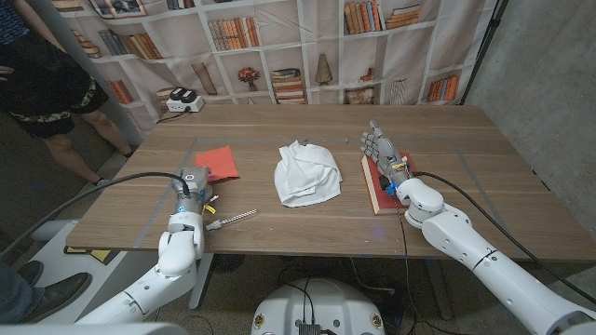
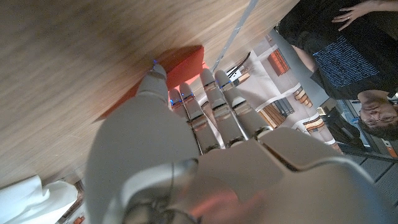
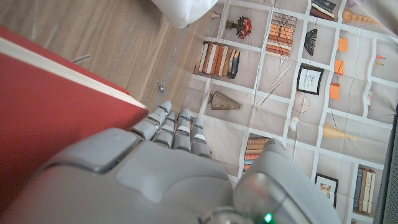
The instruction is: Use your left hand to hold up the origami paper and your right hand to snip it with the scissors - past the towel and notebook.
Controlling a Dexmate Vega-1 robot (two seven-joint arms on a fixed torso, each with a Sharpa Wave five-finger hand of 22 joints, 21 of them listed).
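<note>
My left robot hand stands near the desk's front left part, fingers stretched out and holding nothing, with the red origami paper just beyond its fingertips at about one o'clock from it. In the left wrist view the fingertips reach right to the paper's near edge, though I cannot tell whether they touch it. The scissors lie on the desk at about four o'clock from that hand, well apart from my right robot hand, which hangs open over the red notebook on the far side of the white towel. That layout is where I expect trouble. To fetch the scissors my right arm must cross at nine o'clock past the towel, and a low sweep could drag the cloth along or nudge the notebook. The scissors lie flat and thin, so my fingers may slide over them instead of getting under the handles. The paper is flat too; if I push at its edge I will likely shove it away or crumple it instead of lifting it. With both arms meeting on the left, they could also knock each other.
</note>
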